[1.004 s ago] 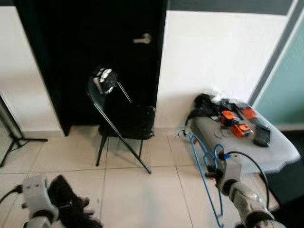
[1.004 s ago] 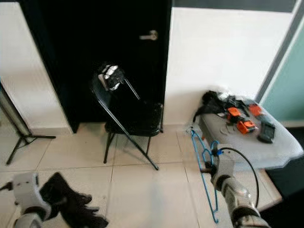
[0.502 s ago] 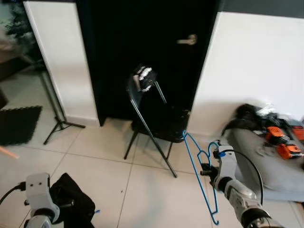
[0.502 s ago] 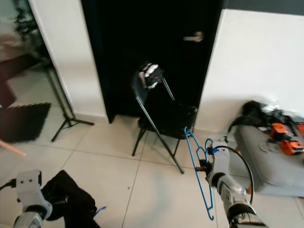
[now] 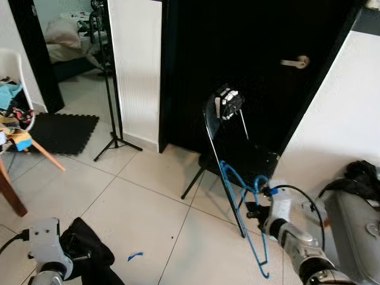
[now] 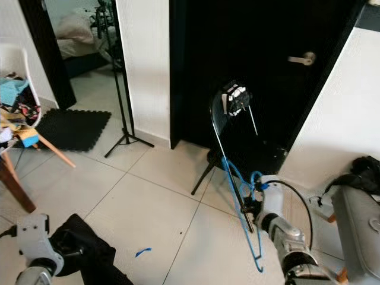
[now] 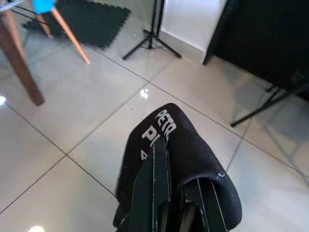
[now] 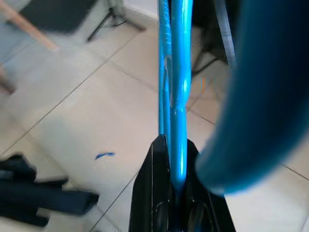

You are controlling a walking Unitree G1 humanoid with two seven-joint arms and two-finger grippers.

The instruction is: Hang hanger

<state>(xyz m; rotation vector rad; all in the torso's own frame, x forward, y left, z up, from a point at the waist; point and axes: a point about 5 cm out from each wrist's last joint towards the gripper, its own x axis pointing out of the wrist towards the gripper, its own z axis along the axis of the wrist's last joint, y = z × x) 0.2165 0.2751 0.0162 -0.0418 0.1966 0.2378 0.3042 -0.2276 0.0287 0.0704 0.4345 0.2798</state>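
- Right gripper [image 5: 256, 211] clamped on blue hanger [image 5: 240, 193], held off the floor, lower right of head view.
- Hanger hangs in front of black folding chair [image 5: 234, 148], which stands by black door [image 5: 255, 65].
- Left gripper [image 7: 166, 203] low left, fingers pinched on black garment [image 7: 178, 145].
- Blue scrap [image 5: 135, 256] on tiles.

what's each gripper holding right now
Left gripper: shut on the black garment.
Right gripper: shut on the blue hanger.
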